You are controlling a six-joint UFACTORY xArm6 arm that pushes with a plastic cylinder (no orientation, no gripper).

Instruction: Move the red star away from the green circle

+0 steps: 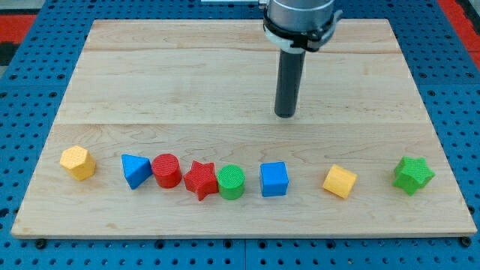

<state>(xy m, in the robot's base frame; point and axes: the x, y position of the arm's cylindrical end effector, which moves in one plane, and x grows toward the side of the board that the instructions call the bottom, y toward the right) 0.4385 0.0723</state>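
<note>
The red star (pixel 200 179) lies near the view's bottom on the wooden board (pixel 240 75), touching the green circle (pixel 232 182) on its right. A red cylinder (pixel 166 170) touches the star on its left. My tip (pixel 285 115) is above and to the right of both blocks, well apart from them, roughly behind the blue cube (pixel 274 179).
A row of blocks runs along the view's bottom: a yellow hexagon (pixel 78 162) at far left, a blue triangle (pixel 134 170), then a yellow cube (pixel 339 181) and a green star (pixel 412 175) at the right.
</note>
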